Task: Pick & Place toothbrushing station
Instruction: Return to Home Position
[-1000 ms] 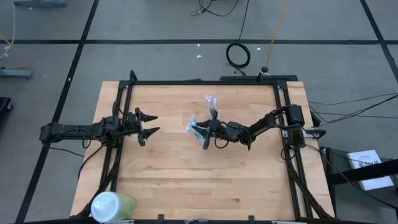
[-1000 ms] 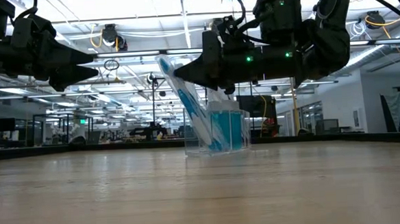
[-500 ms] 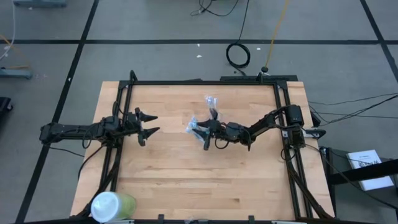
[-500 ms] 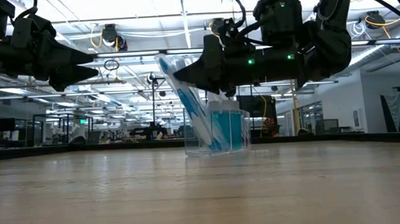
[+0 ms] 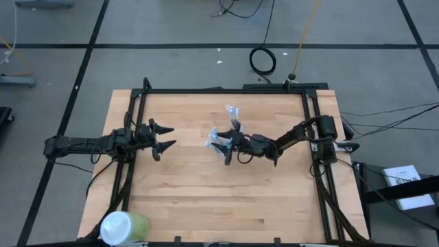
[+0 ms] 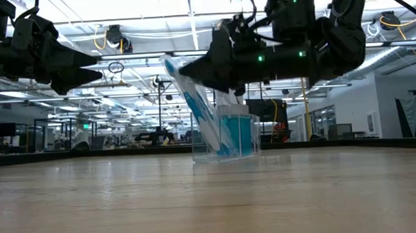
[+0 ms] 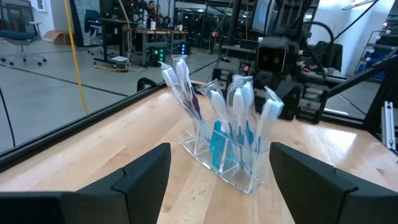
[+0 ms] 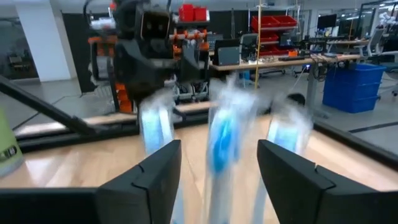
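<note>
Toothbrushing station (image 7: 227, 152) upright near the middle of the tabletop (image 5: 206, 199), a shade toward 12 o'clock from centre. Clear organizer (image 6: 232, 135) crowded with blue-and-white toothbrushes (image 7: 239, 109), most near vertical, a few leaning out past the rim toward 9 o'clock. Looks fully stocked, so only the withdrawal left, by this reading.

Right gripper (image 5: 225, 146) hanging just above and beside the station, arm reaching in from 3 o'clock; jaws half open, holding nothing, brush heads close ahead of its fingers (image 8: 155, 177). Left gripper (image 5: 168, 137) parked toward 9 o'clock, well apart from the station, jaws wider and likewise empty.

Chief hazard: a finger of the right gripper catching a leaning brush head on the way back toward 3 o'clock. Likely cause: pulling away low or swinging sideways before gaining height. Probable result: a brush levered out onto the wood, or the whole organizer dragged or tipped. Probably light and top-heavy, with weight biased toward 9 o'clock, so a small nudge that way perhaps enough to topple it.

Second hazard: closing the jaws this near the heads, pinching a handle and carrying it off. Better kept open until well apart.

Green cup (image 5: 123, 226) at the 7 o'clock corner, far from either arm's likely path; little danger there.
</note>
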### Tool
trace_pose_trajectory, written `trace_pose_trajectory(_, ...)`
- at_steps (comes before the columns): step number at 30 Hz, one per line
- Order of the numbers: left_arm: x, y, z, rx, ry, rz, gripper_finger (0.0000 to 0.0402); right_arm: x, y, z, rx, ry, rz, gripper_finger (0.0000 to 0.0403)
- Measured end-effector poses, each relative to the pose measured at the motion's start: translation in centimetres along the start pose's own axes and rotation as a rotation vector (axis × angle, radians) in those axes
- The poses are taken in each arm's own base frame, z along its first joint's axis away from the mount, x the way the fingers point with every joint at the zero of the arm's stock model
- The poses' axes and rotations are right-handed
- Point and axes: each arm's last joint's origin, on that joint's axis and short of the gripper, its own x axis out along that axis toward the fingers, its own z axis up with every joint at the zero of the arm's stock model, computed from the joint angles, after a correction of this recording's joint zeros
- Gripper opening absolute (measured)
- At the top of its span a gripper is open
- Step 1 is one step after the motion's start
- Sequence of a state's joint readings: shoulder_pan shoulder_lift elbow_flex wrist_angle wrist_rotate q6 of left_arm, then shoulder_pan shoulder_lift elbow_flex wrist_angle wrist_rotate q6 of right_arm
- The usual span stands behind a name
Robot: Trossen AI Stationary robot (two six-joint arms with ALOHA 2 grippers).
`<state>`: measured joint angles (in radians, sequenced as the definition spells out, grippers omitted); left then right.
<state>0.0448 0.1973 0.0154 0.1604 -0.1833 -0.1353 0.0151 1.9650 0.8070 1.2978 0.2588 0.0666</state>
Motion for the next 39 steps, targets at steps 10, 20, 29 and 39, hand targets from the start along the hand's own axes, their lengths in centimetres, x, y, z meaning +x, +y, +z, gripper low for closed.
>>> trace_pose_trajectory(10, 0.0, 0.0, 0.0, 0.000, 0.000, 0.000, 0.0283, -0.7, 0.1, 3.7, -0.019, 0.061, -0.006, 0.0207)
trace_pose_trajectory(20, 0.0, 0.0, 0.0, 0.000, 0.000, 0.001, 0.0283, -3.1, 0.2, 7.7, -0.053, 0.201, 0.001, 0.0206)
trace_pose_trajectory(29, 0.0, 0.0, 0.0, 0.000, 0.000, 0.001, 0.0283, -5.6, 0.8, 11.3, -0.053, 0.196, 0.038, 0.0206)
trace_pose_trajectory(39, 0.0, 0.0, 0.0, 0.000, 0.000, 0.000, 0.0283, -9.7, 1.6, 13.9, -0.091, 0.294, 0.104, 0.0206)
